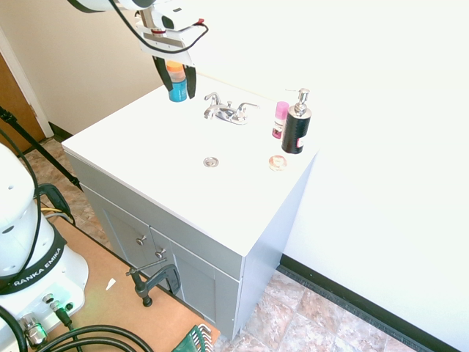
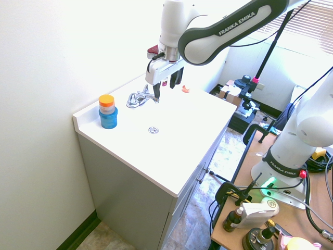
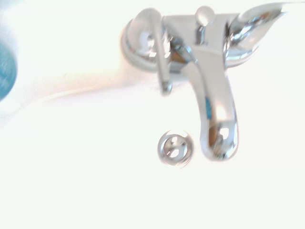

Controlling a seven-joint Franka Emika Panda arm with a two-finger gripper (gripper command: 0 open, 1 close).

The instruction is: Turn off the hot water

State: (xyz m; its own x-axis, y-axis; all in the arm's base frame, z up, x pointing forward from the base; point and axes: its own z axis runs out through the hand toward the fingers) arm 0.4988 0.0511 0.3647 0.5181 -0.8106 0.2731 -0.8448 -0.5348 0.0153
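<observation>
The tool (image 1: 175,79) hangs above the white worktop (image 1: 146,147), its two dark fingers apart and empty, at about ten o'clock from the chrome faucet (image 1: 229,111) in the first exterior view. The hot water lever (image 3: 157,52) sits at the faucet's end nearer the blue and orange container (image 2: 107,111), swung toward the basin drain (image 3: 175,148). Black pump bottle (image 1: 295,125) stands at three o'clock from the faucet.
</observation>
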